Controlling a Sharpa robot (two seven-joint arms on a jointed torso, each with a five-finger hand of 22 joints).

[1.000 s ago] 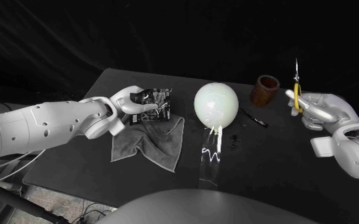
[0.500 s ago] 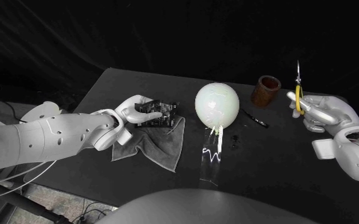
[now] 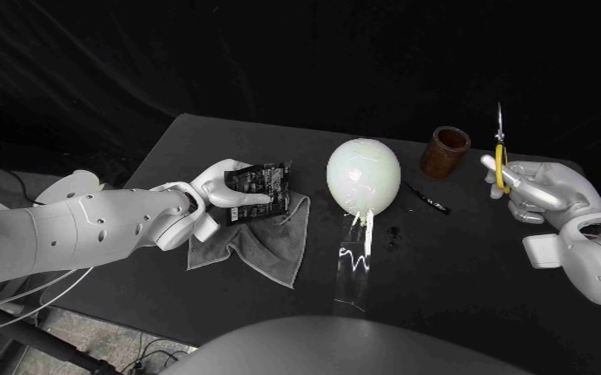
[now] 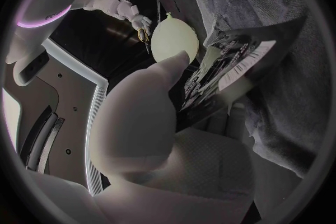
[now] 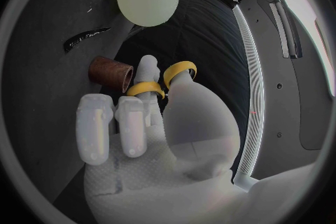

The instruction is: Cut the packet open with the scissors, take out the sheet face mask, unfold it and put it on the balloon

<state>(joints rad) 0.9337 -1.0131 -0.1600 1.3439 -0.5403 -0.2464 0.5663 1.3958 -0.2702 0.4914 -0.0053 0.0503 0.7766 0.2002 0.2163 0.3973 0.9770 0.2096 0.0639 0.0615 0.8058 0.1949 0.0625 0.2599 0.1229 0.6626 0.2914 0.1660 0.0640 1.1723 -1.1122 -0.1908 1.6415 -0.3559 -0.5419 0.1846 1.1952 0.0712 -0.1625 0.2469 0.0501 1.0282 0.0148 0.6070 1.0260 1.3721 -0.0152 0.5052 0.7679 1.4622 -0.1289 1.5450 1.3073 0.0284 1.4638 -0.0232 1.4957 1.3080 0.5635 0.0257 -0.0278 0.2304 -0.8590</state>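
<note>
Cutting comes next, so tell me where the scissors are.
In the head view the scissors point blades-up at the table's right side, held by the right robot hand, just right of the brown cup.

No legible text, brand, number or sign. Pale printed lines and barcode-like stripes on the dark packet (image 3: 260,190), seen from the head and left wrist views, too small and blurred to read.

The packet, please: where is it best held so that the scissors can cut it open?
Pinch the packet across its flat faces at its left edge, coming from the robot's left, as the left hand grips it now. It is a thin pouch, and that likely leaves the edge toward the scissors in the right hand free.
</note>
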